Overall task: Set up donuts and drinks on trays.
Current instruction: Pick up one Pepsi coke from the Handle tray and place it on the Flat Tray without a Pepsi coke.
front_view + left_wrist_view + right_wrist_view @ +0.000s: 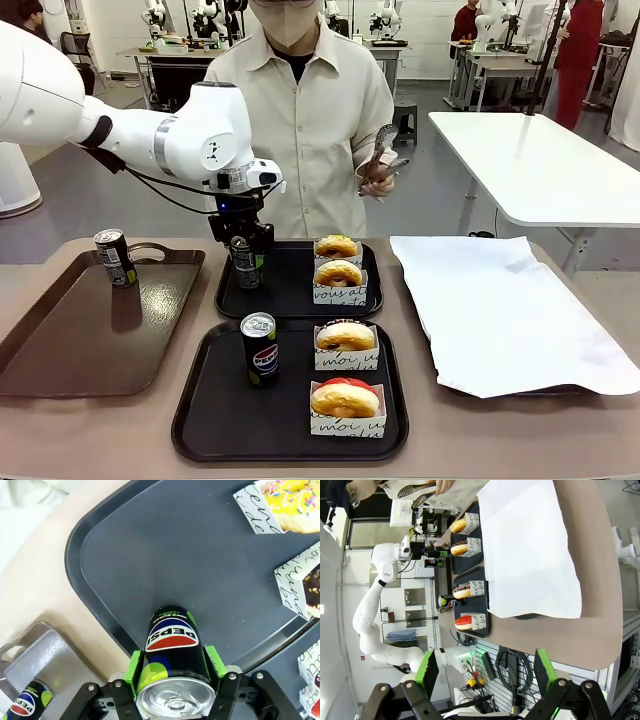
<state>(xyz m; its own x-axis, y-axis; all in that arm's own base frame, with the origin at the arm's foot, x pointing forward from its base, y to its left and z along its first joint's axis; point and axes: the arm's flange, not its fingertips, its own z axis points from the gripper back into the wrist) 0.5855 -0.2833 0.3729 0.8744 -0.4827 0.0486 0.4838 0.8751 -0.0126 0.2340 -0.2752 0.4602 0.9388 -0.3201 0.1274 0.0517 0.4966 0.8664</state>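
In the front view the left gripper (243,243) covers the top of the can (246,265) on the far black tray (290,290). Beside that tray, white paper (500,310) hides nearly all of another tray. The left wrist view's edge crops the donut boxes (295,587).

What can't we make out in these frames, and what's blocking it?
- Front view: part of the can on the far tray; the left gripper covers it.
- Left wrist view: donuts cut off by the edge.
- Right wrist view: can print, too small.
- Front view: tray under the white paper, mostly covered.
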